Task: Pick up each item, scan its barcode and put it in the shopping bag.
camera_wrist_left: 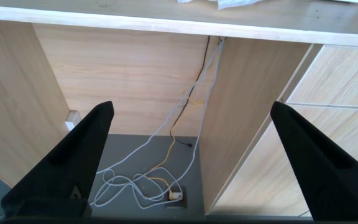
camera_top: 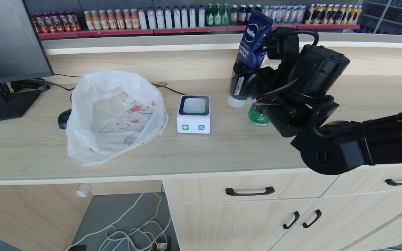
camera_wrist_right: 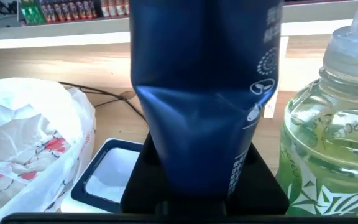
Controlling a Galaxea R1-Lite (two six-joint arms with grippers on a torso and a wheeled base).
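Right gripper (camera_top: 261, 71) is clamped on the dark blue tube (camera_top: 250, 48), cap down over the counter (camera_top: 222, 150), just right of the scanner (camera_top: 194, 113). A green bottle (camera_top: 258, 118) stands just beside it. The white shopping bag (camera_top: 79, 139) sits open left of the scanner. Left gripper (camera_wrist_left: 191, 146) is at about counter level, fingers spread wide.

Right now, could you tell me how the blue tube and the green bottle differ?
The blue tube is opaque, the green bottle see-through. The tube is gripped cap-down by the right pincer; the bottle stands upright on the counter. Both are outside the shopping bag.
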